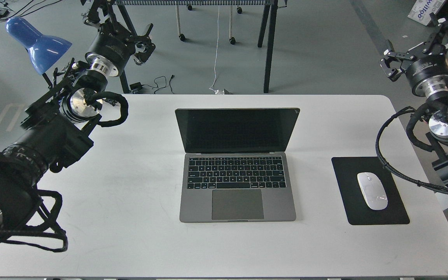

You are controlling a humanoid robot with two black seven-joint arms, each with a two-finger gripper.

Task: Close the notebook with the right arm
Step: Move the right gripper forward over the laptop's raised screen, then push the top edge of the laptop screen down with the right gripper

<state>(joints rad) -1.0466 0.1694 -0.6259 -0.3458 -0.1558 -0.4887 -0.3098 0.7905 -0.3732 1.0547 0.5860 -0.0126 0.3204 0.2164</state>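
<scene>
The notebook (237, 182) is a slim grey laptop lying open in the middle of the white table (130, 233). Its black screen (237, 130) stands upright and faces me, with the keys and trackpad in front of it. My right arm (443, 126) comes in at the right edge. Its right gripper (420, 44) is raised beyond the table's far right corner, fingers spread apart and holding nothing, well away from the notebook. My left gripper (119, 27) hangs beyond the far left corner, also open and empty.
A black mouse pad (354, 202) with a white mouse (372, 190) lies to the right of the notebook, under the right arm's cable loop. A blue lamp (37, 42) stands at the far left. Dark table legs (269, 46) and floor cables lie behind the table.
</scene>
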